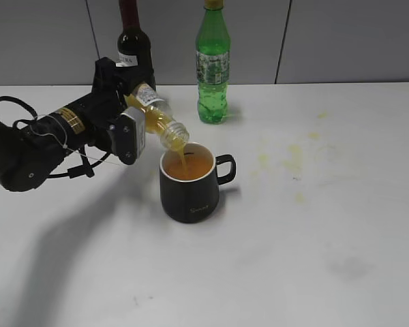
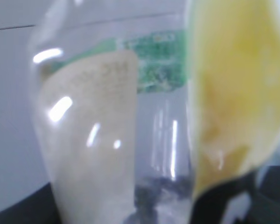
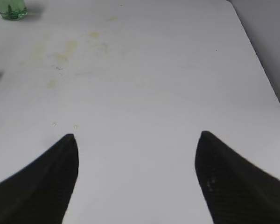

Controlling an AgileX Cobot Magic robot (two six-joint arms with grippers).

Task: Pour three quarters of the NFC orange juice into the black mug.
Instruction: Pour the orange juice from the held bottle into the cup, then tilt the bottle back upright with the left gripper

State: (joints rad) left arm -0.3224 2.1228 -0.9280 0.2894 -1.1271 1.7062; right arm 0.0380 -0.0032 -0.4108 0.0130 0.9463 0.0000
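left arm [image 1: 27, 153]: black, thin cables | right pincer [image 3: 136, 140]: black tapered fingers [image 3: 46, 182]

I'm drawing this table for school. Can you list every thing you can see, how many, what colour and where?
NFC orange juice bottle: one, clear with orange juice, tipped over the mug, pouring.
Black mug: one, black with white inside, middle of table, holding juice.
Green bottle: one, green, upright at the back.
Wine bottle: one, dark, upright behind the arm.
Table: one, white, with yellowish stains on the right.
Left gripper: one, black, closed on the juice bottle.
Right gripper: one, black, open above bare table.
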